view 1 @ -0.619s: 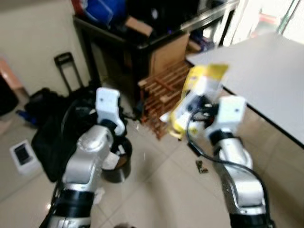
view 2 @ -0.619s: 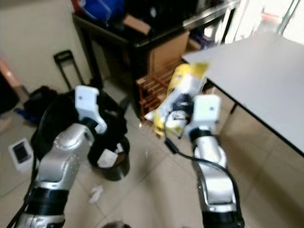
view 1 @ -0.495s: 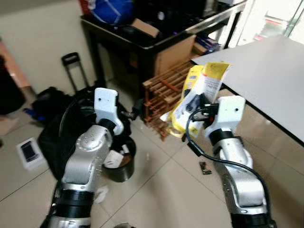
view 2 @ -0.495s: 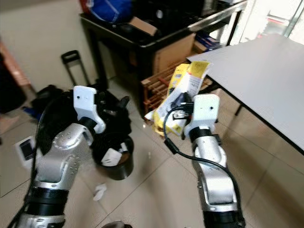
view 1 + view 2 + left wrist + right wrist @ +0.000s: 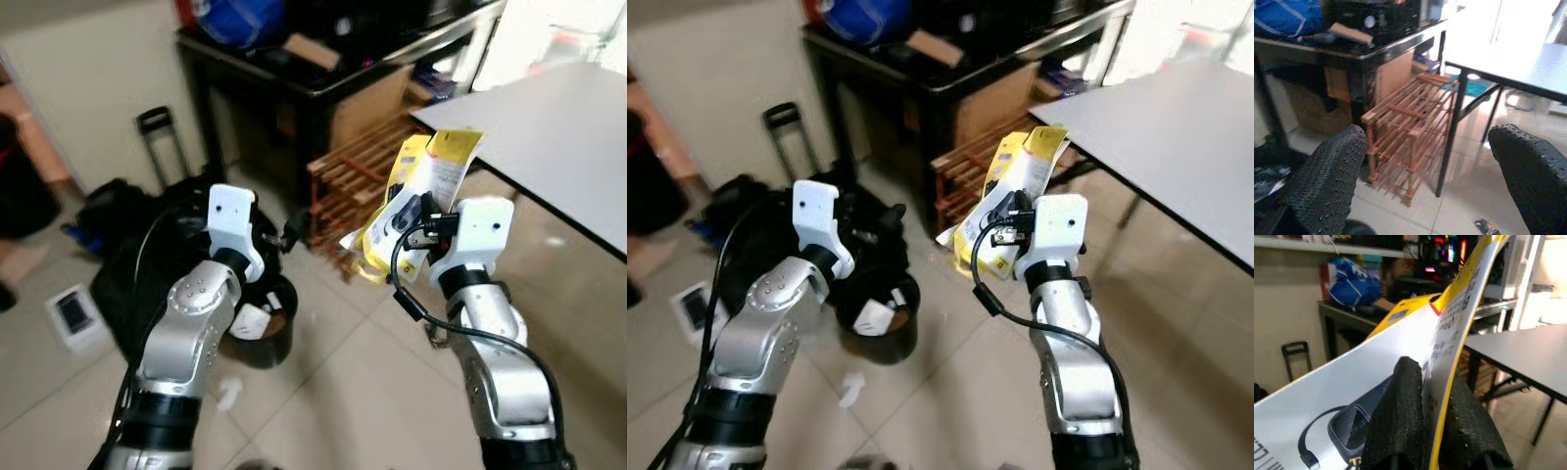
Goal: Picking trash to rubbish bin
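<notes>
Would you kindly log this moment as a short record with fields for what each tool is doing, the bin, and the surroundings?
right tool: shut on the yellow and white package, held up in the air in front of the grey table
left tool: open, holding nothing, raised above the bin
rubbish bin: black, on the tiled floor below the left arm, with paper scraps inside
loose trash: a white crumpled scrap on the floor beside the bin
surroundings: wooden rack under a black desk; black bag by the wall
</notes>
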